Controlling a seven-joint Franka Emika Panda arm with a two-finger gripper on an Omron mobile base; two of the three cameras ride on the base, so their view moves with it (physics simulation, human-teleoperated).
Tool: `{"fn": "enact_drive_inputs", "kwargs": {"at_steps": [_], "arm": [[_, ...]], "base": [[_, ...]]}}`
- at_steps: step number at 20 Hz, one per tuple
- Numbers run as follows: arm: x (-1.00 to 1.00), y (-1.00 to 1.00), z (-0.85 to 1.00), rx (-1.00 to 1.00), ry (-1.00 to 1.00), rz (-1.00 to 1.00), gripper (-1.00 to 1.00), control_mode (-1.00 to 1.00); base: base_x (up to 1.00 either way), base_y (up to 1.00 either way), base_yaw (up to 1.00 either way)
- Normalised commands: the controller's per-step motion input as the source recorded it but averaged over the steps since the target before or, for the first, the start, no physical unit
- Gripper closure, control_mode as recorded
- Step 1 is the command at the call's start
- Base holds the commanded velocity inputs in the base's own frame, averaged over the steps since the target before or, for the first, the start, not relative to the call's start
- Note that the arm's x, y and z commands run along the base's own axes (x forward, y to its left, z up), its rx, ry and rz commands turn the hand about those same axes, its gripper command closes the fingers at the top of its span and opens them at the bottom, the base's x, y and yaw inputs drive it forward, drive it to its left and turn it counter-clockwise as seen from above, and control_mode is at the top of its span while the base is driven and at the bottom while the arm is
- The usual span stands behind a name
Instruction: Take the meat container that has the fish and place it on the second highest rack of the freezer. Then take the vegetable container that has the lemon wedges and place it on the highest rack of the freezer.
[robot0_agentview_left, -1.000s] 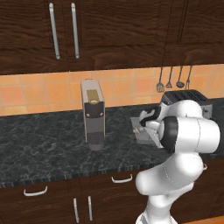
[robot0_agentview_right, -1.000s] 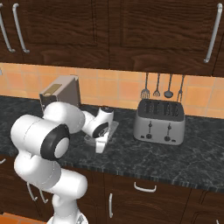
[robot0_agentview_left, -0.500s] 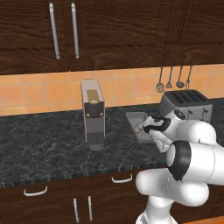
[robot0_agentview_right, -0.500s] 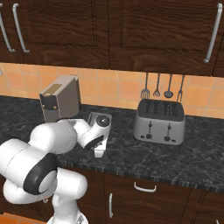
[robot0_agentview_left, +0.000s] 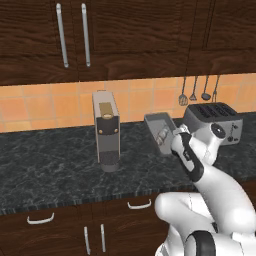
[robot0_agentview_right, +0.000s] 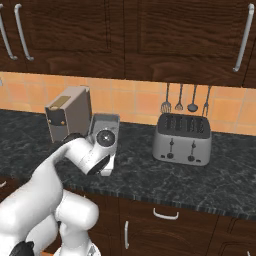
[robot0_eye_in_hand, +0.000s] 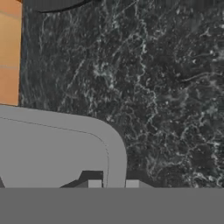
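Above counter (robot0_agentview_left: 60, 170): gripper (robot0_eye_in_hand: 113, 183) clamped on meat container (robot0_agentview_left: 159, 131) rim; toaster (robot0_agentview_left: 212, 120) near, coffee machine (robot0_agentview_left: 106, 130) well apart.

Even, soft light (faint shadows).

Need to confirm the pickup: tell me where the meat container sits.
In the left base view the meat container is held above the dark counter between the coffee machine and the toaster, its near rim clamped by the gripper.
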Motion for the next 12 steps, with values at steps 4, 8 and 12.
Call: {"fn": "enact_drive_inputs", "kwargs": {"at_steps": [4,8,12], "arm": [[-0.47,0.03,0.98,0.00,0.00,0.00,1.00,-1.00],[-0.68,0.01,0.63,0.00,-0.06,0.00,1.00,-1.00],[-0.83,0.00,0.55,0.00,-0.10,0.00,1.00,-1.00]], "base": [[0.00,0.00,0.00],[0.00,0.00,0.00],[0.00,0.00,0.00]]}}
